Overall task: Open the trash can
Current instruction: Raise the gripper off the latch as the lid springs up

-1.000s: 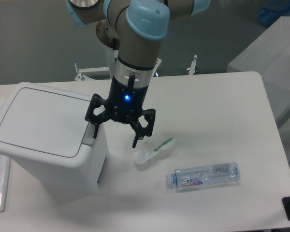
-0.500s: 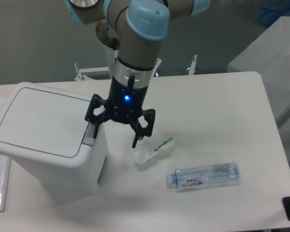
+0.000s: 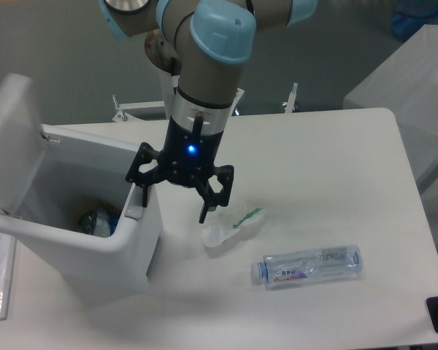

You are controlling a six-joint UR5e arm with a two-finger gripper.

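Trash can (image 3: 95, 240) sits at the table's left end, lid (image 3: 11, 138) swung up and leaning back on the far-left side, so the cavity is exposed; some rubbish shows inside near the bottom. Grey push-button (image 3: 133, 204) is on the front rim, right side. Gripper (image 3: 177, 203) hangs just above that rim, fingers spread apart, holding nothing; left finger is down on or right at the button, right finger points at the table past the bin's wall. Task looks done judging by the raised lid. Risks: if the finger lifts off sideways it could drag the light bin or knock it, and a jolt might drop the lid shut. Right finger is high above the crumpled clear wrapper (image 3: 230, 227), but a low sweep could snag it. Plastic bottle (image 3: 306, 265) lies further right on the table (image 3: 336, 168), well apart.
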